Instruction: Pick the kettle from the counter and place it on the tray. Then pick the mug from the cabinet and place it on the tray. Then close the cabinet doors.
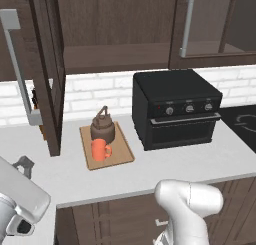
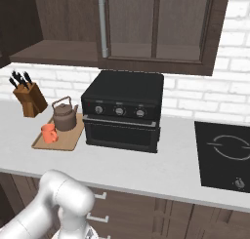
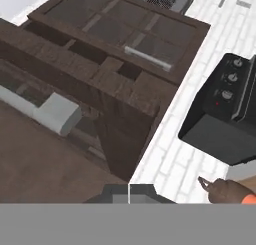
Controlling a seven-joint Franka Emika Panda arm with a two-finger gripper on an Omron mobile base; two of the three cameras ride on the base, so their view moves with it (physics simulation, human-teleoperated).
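Note:
The dark-brown kettle (image 1: pixel 102 125) (image 2: pixel 65 115) stands on the light-wood tray (image 1: pixel 120 156) (image 2: pixel 66 140). The orange mug (image 1: pixel 100 150) (image 2: pixel 49 133) sits on the tray just in front of the kettle. The cabinet (image 1: pixel 115 56) shows a bare shelf. Its left door (image 1: pixel 50 84) juts out open over the counter (image 1: pixel 60 176), and its grey bar handle (image 1: pixel 17 69) (image 3: pixel 50 111) faces me. The right door (image 1: pixel 210 24) is closed. My gripper (image 1: pixel 23 166) (image 3: pixel 129 194) is low at the left, near the open door's outer face, its fingertips together and holding nothing.
A black toaster oven (image 1: pixel 175 109) (image 2: pixel 124 111) stands right of the tray. A knife block (image 2: pixel 30 99) sits by the white brick wall left of the tray. A black cooktop (image 2: pixel 224 155) lies at the counter's right end.

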